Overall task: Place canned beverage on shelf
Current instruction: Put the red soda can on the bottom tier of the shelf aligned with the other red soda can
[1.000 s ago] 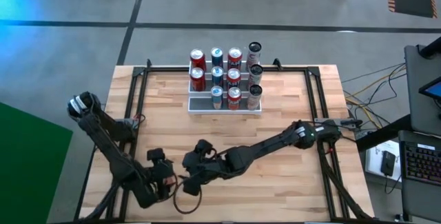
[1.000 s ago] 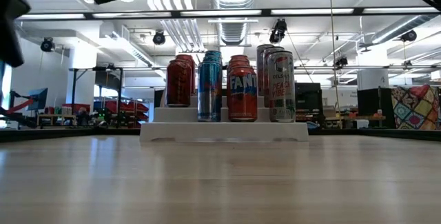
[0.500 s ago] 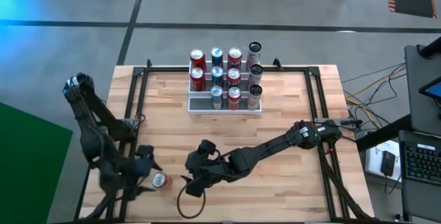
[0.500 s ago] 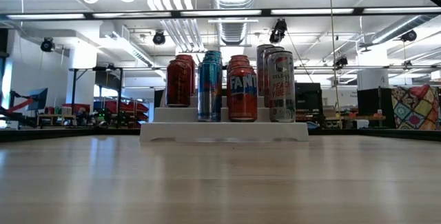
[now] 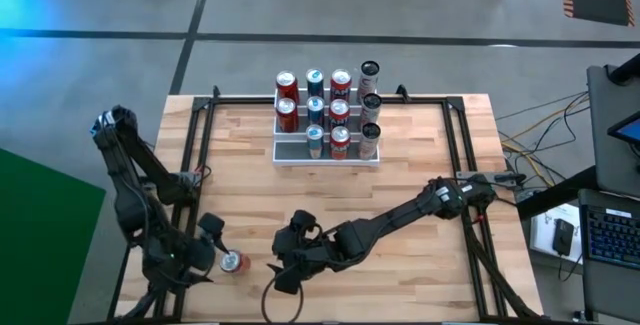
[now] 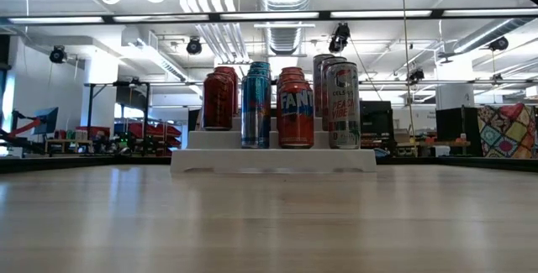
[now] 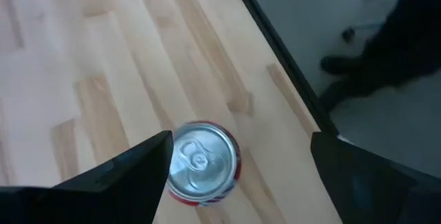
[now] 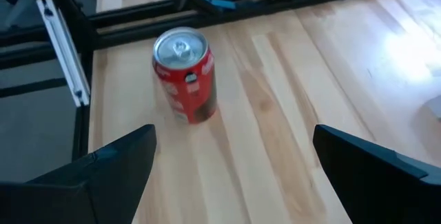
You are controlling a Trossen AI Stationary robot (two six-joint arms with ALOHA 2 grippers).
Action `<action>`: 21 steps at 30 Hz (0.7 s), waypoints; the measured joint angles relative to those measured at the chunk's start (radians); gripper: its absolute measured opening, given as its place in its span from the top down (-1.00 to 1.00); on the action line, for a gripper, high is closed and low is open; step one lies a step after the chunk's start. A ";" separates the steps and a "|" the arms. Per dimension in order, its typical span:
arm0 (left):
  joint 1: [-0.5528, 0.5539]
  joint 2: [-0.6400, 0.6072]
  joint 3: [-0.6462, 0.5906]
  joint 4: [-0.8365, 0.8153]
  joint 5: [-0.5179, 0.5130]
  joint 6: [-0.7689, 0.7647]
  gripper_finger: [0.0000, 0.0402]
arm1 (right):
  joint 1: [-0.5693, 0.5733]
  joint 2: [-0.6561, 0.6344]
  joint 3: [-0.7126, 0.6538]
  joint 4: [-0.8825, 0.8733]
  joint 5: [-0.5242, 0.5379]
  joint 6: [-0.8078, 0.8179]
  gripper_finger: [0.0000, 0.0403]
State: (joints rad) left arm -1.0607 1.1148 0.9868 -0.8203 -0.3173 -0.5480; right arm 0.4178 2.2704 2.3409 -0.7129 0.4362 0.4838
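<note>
A red can [image 5: 232, 262] with a silver top stands upright on its base on the table, near the front left; it also shows in the left wrist view [image 7: 203, 162] and the right wrist view [image 8: 185, 76]. My left gripper [image 5: 212, 250] [image 7: 241, 182] hangs open above the can and slightly to its left, with nothing held. To the can's right, my right gripper [image 5: 282, 260] [image 8: 238, 182] is open and points at it from a short way off. The shelf [image 5: 327, 155] [image 6: 273, 160] stands at the table's far middle.
Several red, blue and grey cans fill the shelf's three steps; the left end of the lowest step [image 5: 287, 143] is bare. A black frame rail [image 5: 200, 145] runs along the table's left side, and another [image 5: 465, 145] along its right side. Bare wood lies between the can and the shelf.
My left gripper has risen and swung toward the table's left edge, rolling as it went. That has uncovered the red can, which stands where the gripper was. My right gripper has edged a little toward the near edge.
</note>
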 joint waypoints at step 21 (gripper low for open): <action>0.138 0.102 -0.001 -0.052 0.111 0.285 -0.71 | 0.008 0.000 0.000 -0.017 0.001 0.024 -0.89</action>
State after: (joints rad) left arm -0.9226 1.2166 0.9859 -0.8727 -0.2064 -0.2630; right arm 0.4254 2.2700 2.3409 -0.7303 0.4374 0.5082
